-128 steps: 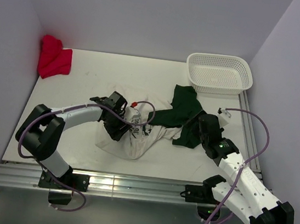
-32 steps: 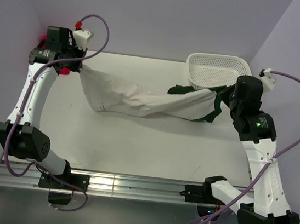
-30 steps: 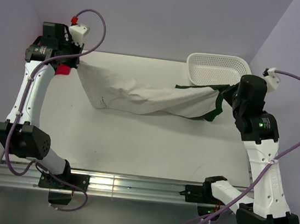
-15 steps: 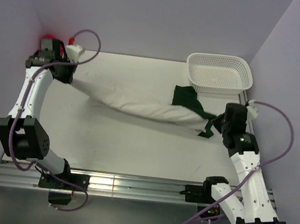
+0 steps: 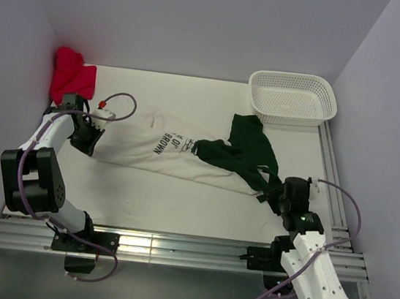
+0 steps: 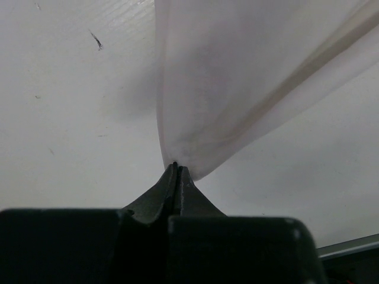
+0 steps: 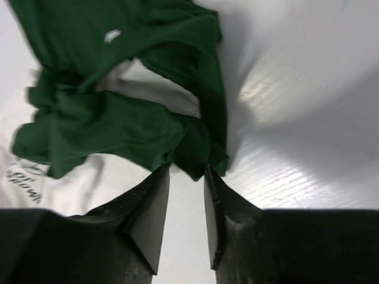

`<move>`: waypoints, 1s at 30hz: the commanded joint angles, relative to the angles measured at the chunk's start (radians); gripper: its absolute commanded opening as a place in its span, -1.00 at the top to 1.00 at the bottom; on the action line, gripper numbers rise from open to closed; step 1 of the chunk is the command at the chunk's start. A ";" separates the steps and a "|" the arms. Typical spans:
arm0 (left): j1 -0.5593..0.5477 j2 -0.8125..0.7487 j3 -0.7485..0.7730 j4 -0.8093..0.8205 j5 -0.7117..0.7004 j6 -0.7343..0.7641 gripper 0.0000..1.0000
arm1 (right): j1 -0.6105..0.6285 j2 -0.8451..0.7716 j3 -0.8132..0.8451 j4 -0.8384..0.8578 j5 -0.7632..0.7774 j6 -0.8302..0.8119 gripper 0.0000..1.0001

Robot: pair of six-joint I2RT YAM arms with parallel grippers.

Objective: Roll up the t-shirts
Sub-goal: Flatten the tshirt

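- The white shirt [image 5: 163,152] lies as a long, fairly flat band on the counter [image 5: 163,204], running from far left of the basket [image 5: 293,117] to a spot in front of it.
- The green shirt [image 5: 247,152] lies bunched just in front of the basket, draped over the white shirt's right end, so the 2 shirts overlap.
- The left hand [image 5: 86,138], far left of the basket, is closed tight on a pinch of the white shirt's edge; its wrist view shows the cloth fanning out from the tips.
- The right hand [image 5: 267,197], in front of the basket near the counter's edge, has its fingers [image 7: 155,198] parted with nothing between them; the green shirt's hem sits just at their tips.
- The step in hand looks like spreading the white shirt flat, with no rolling begun.
- To do it well, the right hand should take white cloth only, since green lies on top exactly where it would bite.
- Better to shift the green shirt toward the basket first, clear of the white.
- Then pull evenly from both ends to smooth the band, lay it flat, and roll from 1 end.
- A red cloth [image 5: 69,77], far left of the basket, plays no part.
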 commanded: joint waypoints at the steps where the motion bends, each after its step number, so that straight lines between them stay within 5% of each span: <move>1: 0.005 -0.026 -0.002 0.027 0.036 0.033 0.99 | -0.005 -0.071 0.040 -0.020 0.030 0.016 0.20; 17: 0.006 -0.022 0.044 -0.002 0.067 0.016 0.99 | -0.005 0.125 0.215 -0.065 0.133 -0.084 -0.02; 30: 0.005 -0.001 0.071 -0.011 0.080 0.013 0.99 | -0.004 0.176 0.111 0.026 0.090 -0.068 -0.04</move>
